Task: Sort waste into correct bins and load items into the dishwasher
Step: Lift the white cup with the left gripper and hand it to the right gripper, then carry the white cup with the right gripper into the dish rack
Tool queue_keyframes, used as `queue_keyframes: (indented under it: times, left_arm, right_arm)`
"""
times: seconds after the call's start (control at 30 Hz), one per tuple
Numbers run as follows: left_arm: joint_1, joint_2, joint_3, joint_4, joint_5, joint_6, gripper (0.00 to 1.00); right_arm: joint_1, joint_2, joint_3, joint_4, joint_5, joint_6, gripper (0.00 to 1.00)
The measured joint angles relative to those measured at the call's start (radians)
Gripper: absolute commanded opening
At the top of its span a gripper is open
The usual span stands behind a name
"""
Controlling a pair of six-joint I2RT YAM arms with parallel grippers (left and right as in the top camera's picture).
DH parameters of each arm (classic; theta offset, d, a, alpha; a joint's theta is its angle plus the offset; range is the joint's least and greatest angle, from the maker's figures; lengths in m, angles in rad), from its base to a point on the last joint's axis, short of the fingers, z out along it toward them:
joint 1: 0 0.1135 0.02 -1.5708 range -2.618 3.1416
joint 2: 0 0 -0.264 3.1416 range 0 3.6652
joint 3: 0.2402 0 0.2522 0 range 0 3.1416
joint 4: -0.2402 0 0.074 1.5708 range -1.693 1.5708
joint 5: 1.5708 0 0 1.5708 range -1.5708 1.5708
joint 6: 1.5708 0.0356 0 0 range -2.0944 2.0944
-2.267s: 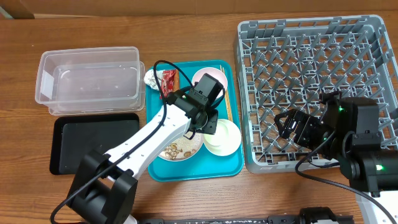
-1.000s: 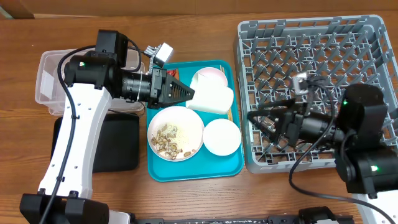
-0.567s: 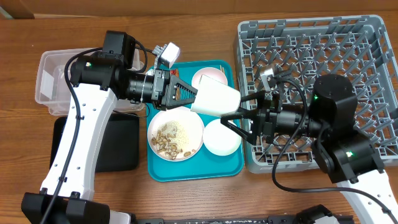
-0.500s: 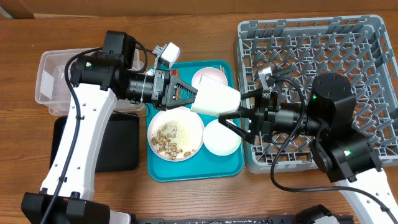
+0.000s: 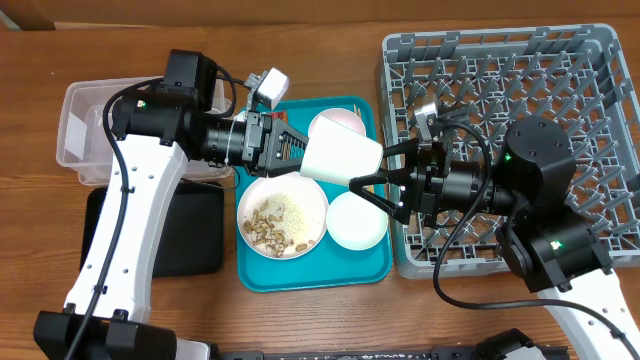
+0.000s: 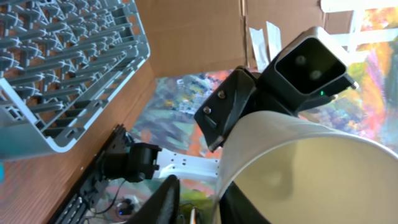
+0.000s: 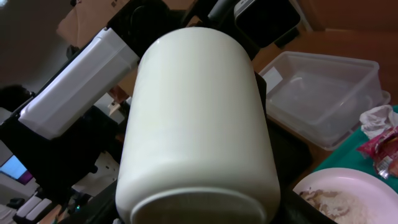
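White cylindrical cup [image 5: 340, 158], sideways above teal plastic tray [image 5: 310, 272]: my right tool [image 5: 368, 167] clamps its base; left tool [image 5: 298, 152] at rim, grip indeterminable.

Tub [image 5: 100, 130] far left, flat tray [image 5: 200, 235] just nearer; serving tray [image 5: 300, 275] centre, plate [image 5: 312, 195] on it, cup [image 5: 340, 158] above; dish rack [image 5: 560, 80] right.
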Motion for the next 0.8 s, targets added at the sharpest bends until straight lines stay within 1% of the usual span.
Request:
queue_keyframes:
  times: [0.03, 0.07, 0.13, 0.17, 0.27, 0.47, 0.6, 0.67, 0.8]
  left_arm:
    - [0.000, -0.001, 0.000, 0.000, -0.002, 0.000, 0.22]
    - [0.000, -0.001, 0.000, 0.000, -0.003, 0.000, 0.25]
    - [-0.001, -0.001, 0.000, 0.001, -0.008, 0.004, 0.42]
    - [-0.001, -0.001, 0.000, 0.000, -0.012, 0.003, 0.45]
    - [0.002, -0.001, 0.000, -0.002, -0.023, 0.006, 0.60]
    - [0.055, -0.001, 0.000, -0.026, -0.025, 0.003, 0.72]
    - [0.134, -0.008, 0.000, -0.045, -0.046, 0.003, 0.73]
    - [0.168, -0.018, 0.000, -0.069, -0.068, 0.003, 0.73]
    - [0.194, -0.048, 0.000, -0.101, -0.126, 0.008, 0.72]
  right_arm:
    - [0.000, 0.000, 0.000, -0.001, -0.001, 0.000, 0.49]
    - [0.000, 0.000, 0.000, -0.002, 0.000, 0.000, 0.49]
    - [0.000, 0.000, 0.000, -0.002, -0.002, 0.000, 0.49]
    - [0.000, 0.000, 0.000, -0.001, -0.005, 0.000, 0.48]
    - [0.001, -0.004, 0.000, -0.029, 0.004, -0.002, 0.47]
    - [-0.054, -0.046, 0.001, -0.203, 0.087, -0.029, 0.47]
    - [-0.142, -0.124, 0.001, -0.368, 0.188, -0.054, 0.47]
    - [-0.193, -0.172, 0.002, -0.476, 0.266, -0.066, 0.47]
    - [-0.253, -0.213, 0.004, -0.657, 0.404, -0.095, 0.47]
